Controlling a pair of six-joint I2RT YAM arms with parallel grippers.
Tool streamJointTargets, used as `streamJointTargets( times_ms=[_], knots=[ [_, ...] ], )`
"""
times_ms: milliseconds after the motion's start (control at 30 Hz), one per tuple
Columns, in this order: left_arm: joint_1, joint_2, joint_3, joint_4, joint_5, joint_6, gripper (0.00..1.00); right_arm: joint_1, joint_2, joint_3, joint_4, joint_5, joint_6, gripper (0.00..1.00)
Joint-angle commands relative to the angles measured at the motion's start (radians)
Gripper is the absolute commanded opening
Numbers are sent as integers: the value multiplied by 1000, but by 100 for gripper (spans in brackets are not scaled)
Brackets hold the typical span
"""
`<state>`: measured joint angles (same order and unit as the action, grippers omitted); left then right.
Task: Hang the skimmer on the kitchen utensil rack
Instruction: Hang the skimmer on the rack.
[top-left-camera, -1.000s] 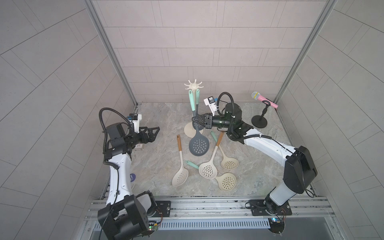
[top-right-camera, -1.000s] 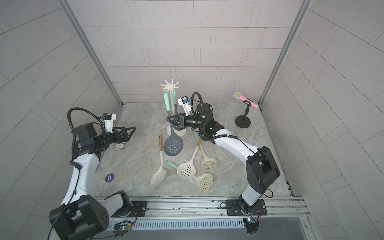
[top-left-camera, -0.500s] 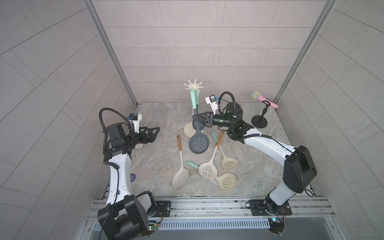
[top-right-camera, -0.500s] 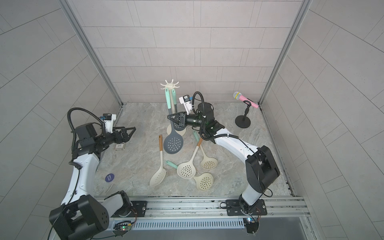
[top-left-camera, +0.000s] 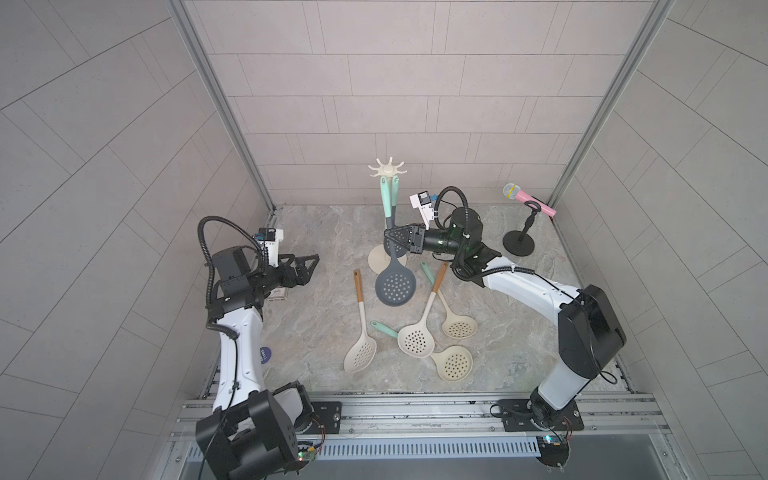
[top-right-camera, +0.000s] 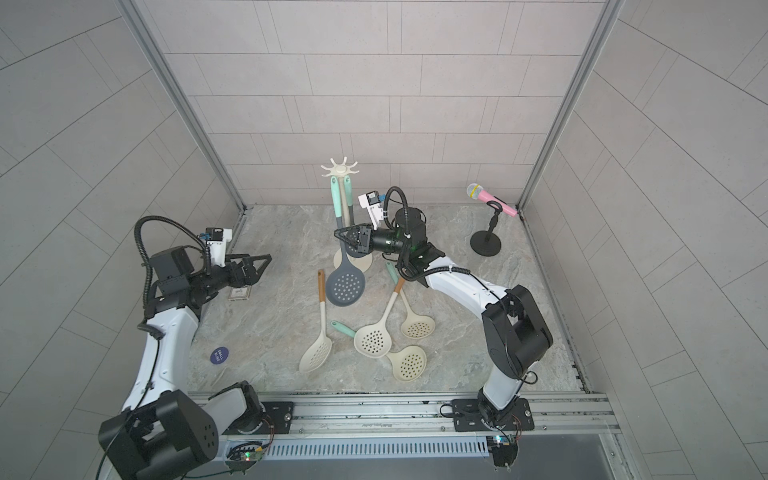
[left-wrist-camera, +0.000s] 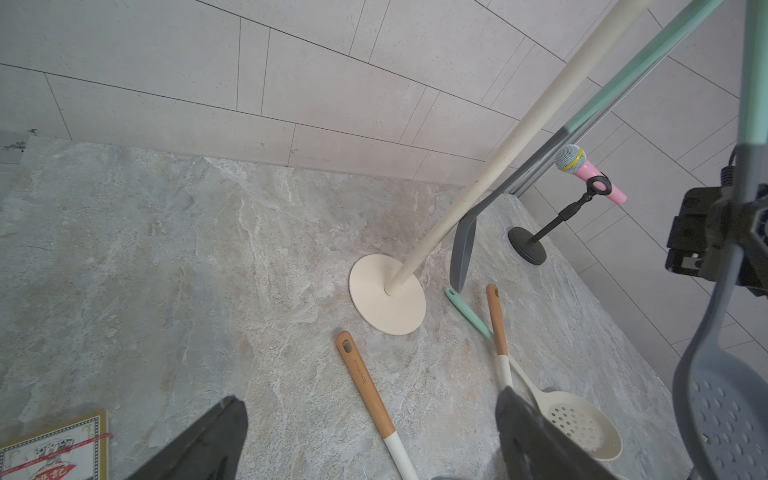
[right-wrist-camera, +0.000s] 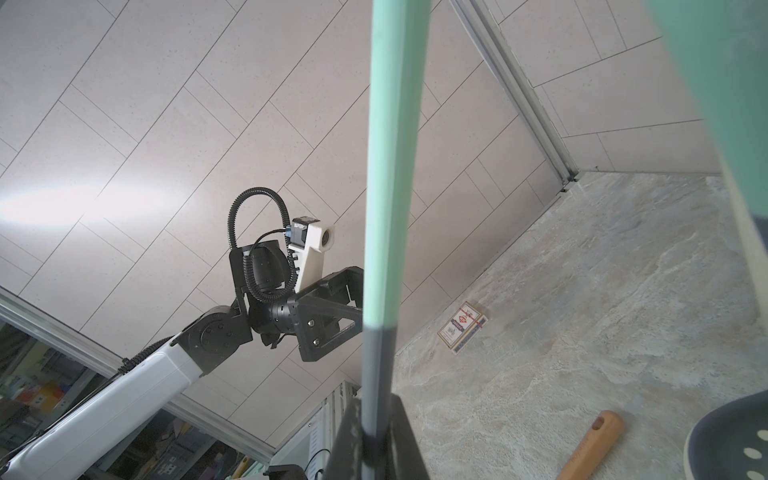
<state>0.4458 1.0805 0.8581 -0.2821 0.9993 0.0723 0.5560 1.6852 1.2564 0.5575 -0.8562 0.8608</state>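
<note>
Lifted slightly since before, the skimmer (top-left-camera: 395, 284) hangs clenched in the right gripper (top-left-camera: 388, 240), just beside the rack (top-left-camera: 387, 169) (left gripper (top-left-camera: 313, 269) released).

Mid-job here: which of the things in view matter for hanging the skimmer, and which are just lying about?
Job: grey skimmer, held in the shut right gripper; cream-white utensil rack.

Lying about: four cream skimmers on the table; pink microphone on its black stand; card box; purple disc; left gripper, open and empty.
</note>
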Motion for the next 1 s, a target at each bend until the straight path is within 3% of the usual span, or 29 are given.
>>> streamJointTargets(
  times_ms=[0, 467, 800, 900, 967],
  knots=[
    [7, -18, -10, 6, 16, 25, 100, 3, 11, -14, 16, 8, 27, 0],
    [8, -25, -16, 8, 43, 30, 100, 2, 86, -2, -112, 188, 29, 0],
    [8, -30, -14, -5, 61, 42, 100, 8, 147, -54, -60, 246, 12, 0],
    [9, -30, -14, -5, 63, 43, 100, 13, 154, -65, -59, 251, -1, 8],
    [10, -31, -13, -8, 62, 44, 100, 14, 157, -74, -42, 250, 5, 19]
  ],
)
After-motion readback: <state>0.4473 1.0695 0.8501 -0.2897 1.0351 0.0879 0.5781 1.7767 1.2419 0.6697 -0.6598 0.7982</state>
